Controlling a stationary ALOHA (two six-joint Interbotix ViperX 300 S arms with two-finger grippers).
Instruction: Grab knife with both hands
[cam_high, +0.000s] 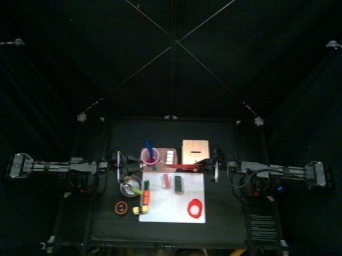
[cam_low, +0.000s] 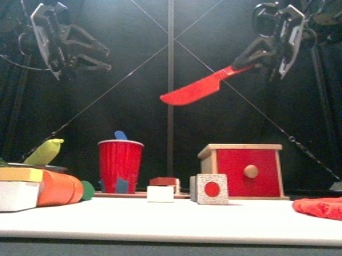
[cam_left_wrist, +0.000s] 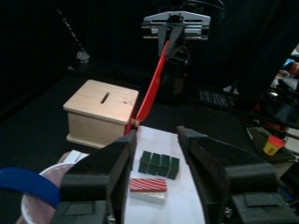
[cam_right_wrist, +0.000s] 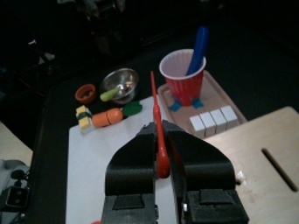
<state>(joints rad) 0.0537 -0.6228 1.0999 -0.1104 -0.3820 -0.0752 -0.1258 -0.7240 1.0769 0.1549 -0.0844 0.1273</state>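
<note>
Between the pressed jaws of the right gripper, a red plastic knife is pinched by its handle and held high above the table, its blade slanting down away from the jaws toward the opposite arm. Well apart from the blade tip, the left gripper is seen spread wide, nothing between its jaws. Below the held knife, a red plastic cup and a red-fronted wooden box are noted.

Far below my left gripper stands a red cup with a blue utensil in it. Beside it are white blocks. Below my right gripper I see a wooden box with a slot.
</note>
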